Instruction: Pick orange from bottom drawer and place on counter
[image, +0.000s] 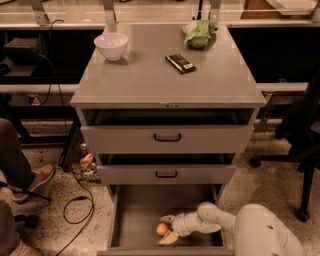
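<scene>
The orange (161, 229) lies on the floor of the open bottom drawer (135, 220), near its front. My gripper (167, 228) reaches in from the right, low inside the drawer. Its two pale fingers are spread apart, one behind the orange and one in front of it, so the fruit sits between them at their tips. I cannot see whether they touch it. My white arm (215, 222) runs back to the lower right. The counter (150, 80) is the grey top of the cabinet above.
On the counter stand a white bowl (111, 45), a green leafy bundle (199, 34) and a dark flat packet (180, 63). Both upper drawers with black handles (167, 137) are slightly pulled out above the bottom drawer. A person's shoe (35, 181) and cables lie on the floor at left.
</scene>
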